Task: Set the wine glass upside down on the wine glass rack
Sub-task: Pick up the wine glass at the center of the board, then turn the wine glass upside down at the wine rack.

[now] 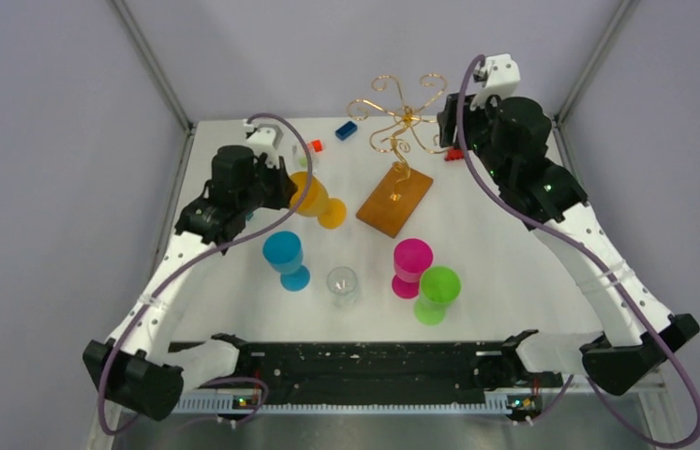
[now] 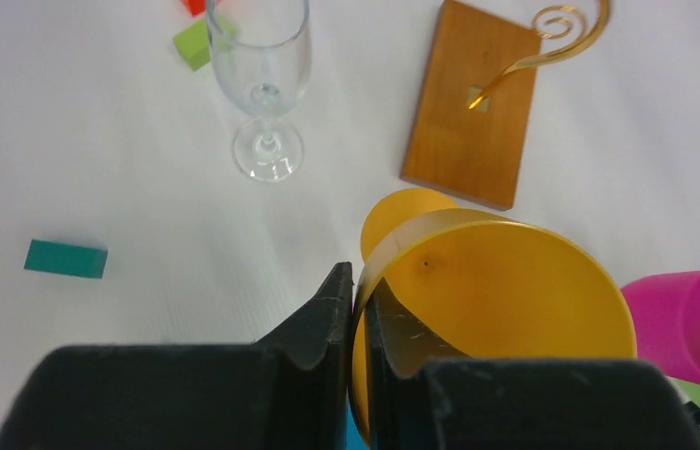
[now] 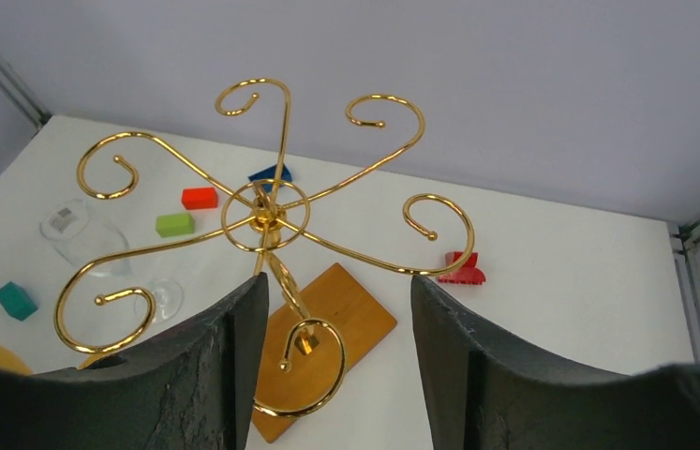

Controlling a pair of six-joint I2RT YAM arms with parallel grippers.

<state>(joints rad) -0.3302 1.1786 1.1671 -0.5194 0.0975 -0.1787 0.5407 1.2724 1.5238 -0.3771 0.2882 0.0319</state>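
Left tool (image 2: 355,287) pinches rim of yellow glass (image 2: 514,300) near clear flute (image 2: 260,47); right tool (image 3: 336,309) spread by rack (image 3: 267,217).

White matte table (image 1: 514,281) enclosed at the back and both sides by plain pale lilac-grey walls (image 1: 37,141), with slanting aluminium struts (image 1: 151,64) at the two far corners where the panels meet, under soft, even light casting only faint shadows on the tabletop.
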